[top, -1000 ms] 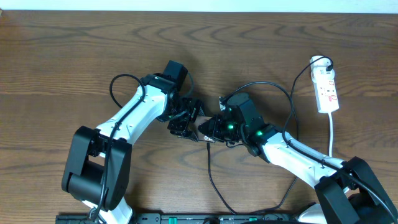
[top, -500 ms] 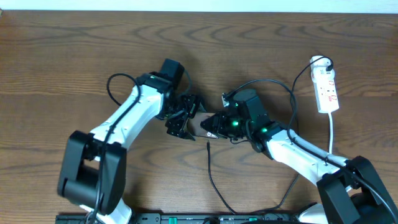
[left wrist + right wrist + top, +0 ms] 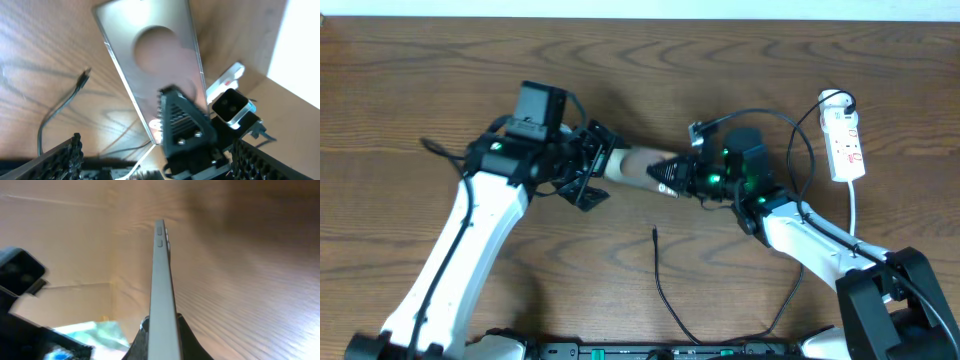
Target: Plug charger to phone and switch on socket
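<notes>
Your right gripper [image 3: 667,173] is clamped on one end of the phone [image 3: 635,165], which sits edge-on between its fingers and looks raised off the table [image 3: 420,80]. Your left gripper [image 3: 592,168] is spread wide beside the free end, holding nothing. Risk: a single narrow pinch lets the phone pivot or slip. The charger [image 3: 654,233] tip lies unplugged below. The socket [image 3: 846,145] is well apart.
</notes>
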Controlling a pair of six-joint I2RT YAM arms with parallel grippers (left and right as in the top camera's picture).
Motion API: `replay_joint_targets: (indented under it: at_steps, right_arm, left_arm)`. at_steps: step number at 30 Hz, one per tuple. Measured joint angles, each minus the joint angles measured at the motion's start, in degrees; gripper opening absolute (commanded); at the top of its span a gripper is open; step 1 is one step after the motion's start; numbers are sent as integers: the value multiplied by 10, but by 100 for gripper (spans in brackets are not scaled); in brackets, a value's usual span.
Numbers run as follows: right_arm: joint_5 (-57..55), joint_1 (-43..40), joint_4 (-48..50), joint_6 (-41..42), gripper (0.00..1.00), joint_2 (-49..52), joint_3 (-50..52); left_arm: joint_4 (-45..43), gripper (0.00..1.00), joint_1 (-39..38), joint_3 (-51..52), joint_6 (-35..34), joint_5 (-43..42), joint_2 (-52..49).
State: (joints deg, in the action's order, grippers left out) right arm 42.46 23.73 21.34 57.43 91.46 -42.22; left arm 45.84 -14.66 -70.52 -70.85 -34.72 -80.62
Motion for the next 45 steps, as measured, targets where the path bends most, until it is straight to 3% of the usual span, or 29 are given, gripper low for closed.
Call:
replay_joint_targets:
  at_steps: [7,13,18,27,39,45]
  right_arm:
    - [29,-18,140,160,1,0,0]
    - [27,-18,216,268,1,0,0]
    - [21,-26,226,308,1,0,0]
    - [14,-68,226,329,1,0,0]
    - [12,-76,226,347,1,0,0]
    - [3,-70,226,362,1,0,0]
  left_arm:
    - [-24,90,26,0,55,0,32]
    - [-103,90,51,2,77,-66,31]
    - [-128,91,79,22,81,-121,31]
    - [-248,90,141,96,94,-235,32]
    - [-655,91,178,274,40,-311,31]
    - [-751,90,178,321,-16,-309,31]
